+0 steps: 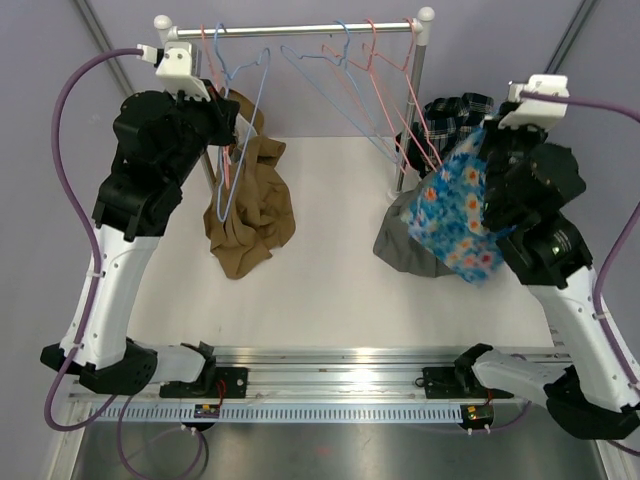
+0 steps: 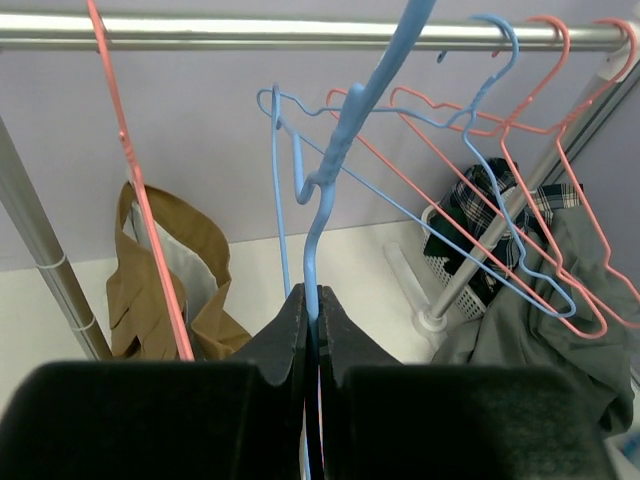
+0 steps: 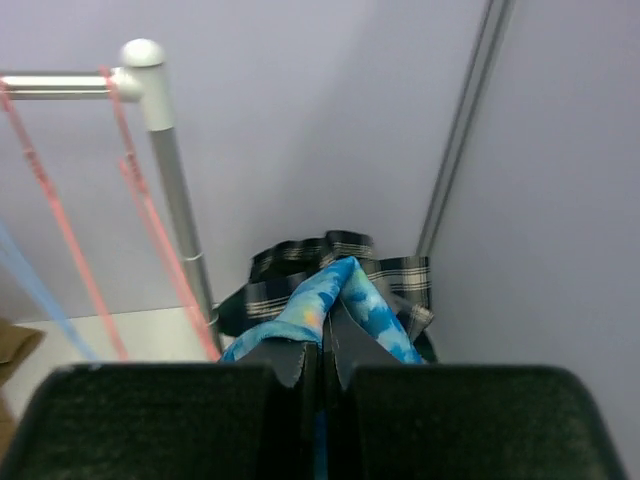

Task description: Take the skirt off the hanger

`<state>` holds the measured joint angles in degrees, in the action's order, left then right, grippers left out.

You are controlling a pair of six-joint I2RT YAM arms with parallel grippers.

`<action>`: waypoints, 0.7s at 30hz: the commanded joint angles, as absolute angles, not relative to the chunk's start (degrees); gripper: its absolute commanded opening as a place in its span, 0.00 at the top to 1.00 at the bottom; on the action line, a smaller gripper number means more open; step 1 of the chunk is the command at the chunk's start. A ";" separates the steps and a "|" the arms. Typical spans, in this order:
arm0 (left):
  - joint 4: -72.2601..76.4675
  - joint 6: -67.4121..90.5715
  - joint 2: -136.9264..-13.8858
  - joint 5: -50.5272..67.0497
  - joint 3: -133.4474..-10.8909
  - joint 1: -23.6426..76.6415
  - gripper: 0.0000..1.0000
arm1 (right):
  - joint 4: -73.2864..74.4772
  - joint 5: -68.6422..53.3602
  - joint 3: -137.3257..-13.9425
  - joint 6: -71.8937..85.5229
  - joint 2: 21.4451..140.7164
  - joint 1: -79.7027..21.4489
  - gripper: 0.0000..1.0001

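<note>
A white table carries everything here. A metal clothes rack stands across its back edge. Left of centre, a crumpled brown garment lies heaped on the surface near the rack's left post. On the right, grey cloth lies bunched by the right post, with a dark plaid garment piled behind it.

Hangers on rail at back, garment left – skirt right, before heap
</note>
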<state>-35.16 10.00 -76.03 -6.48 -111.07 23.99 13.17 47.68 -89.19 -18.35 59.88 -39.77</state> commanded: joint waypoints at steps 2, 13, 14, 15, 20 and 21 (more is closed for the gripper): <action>-30.24 10.37 -73.04 -4.05 -108.55 24.26 1.00 | 13.01 33.76 -99.47 -18.82 67.91 -22.35 1.00; -27.69 10.89 -70.22 -1.41 -102.22 24.26 1.00 | 13.96 24.27 -132.57 -5.19 93.84 -2.99 1.00; -26.73 11.16 -69.96 -1.23 -101.09 24.26 1.00 | 15.63 23.47 -135.06 -4.32 98.13 -1.86 1.00; -26.28 11.34 -69.87 -1.06 -100.55 24.26 1.00 | 15.82 23.03 -136.91 -3.87 100.17 -1.32 1.00; -24.61 11.69 -71.36 -0.88 -99.93 24.35 1.00 | 15.21 16.80 -132.12 6.14 106.43 4.65 1.00; -24.61 11.60 -71.98 -0.88 -100.45 24.43 1.00 | 14.68 16.09 -129.49 6.94 106.44 5.01 1.00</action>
<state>-29.89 11.03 -71.37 -2.48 -99.81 24.08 15.92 21.19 -133.10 -0.14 104.86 2.37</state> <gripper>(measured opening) 0.025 0.012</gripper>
